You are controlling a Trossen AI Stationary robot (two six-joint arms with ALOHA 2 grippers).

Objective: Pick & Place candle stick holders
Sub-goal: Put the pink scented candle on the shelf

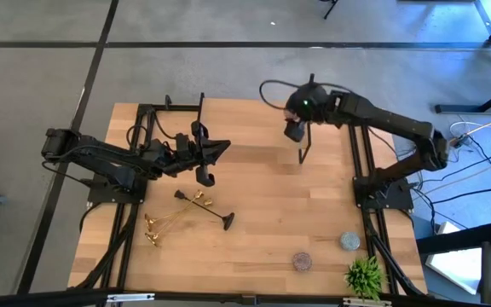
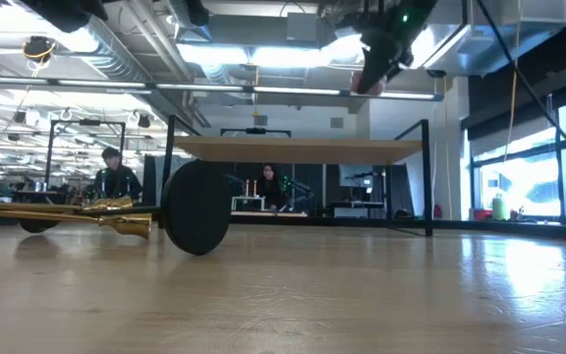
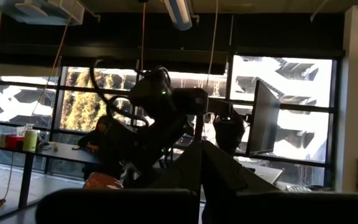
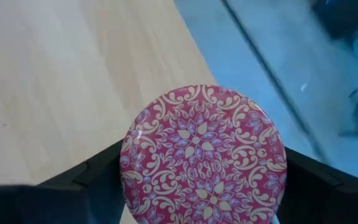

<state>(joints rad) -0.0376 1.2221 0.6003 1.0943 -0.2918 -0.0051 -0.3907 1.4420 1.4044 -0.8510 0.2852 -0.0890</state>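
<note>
- On the wooden table (image 1: pixel 262 205) both arms are raised above the surface, the left one over the left half and the right one over the far right part.
- Right gripper (image 1: pixel 295 128) hangs high over the far side of the table; its fingers pinch a round disc with a red and white flower pattern (image 4: pixel 202 155).
- Left gripper (image 1: pixel 205 175) hovers just beyond the candle stick holders; its fingers are pressed together.
- Black candle stick holder (image 1: pixel 203 209) lies flat on the front left part of the table, its round base (image 2: pixel 197 207) toward the table's middle.
- Two gold candle stick holders (image 1: pixel 173 222) lie flat beside the black one and cross it.
- Small green plant (image 1: pixel 364 275) stands at the front right corner, with two small round objects (image 1: pixel 302 261) near it.
</note>
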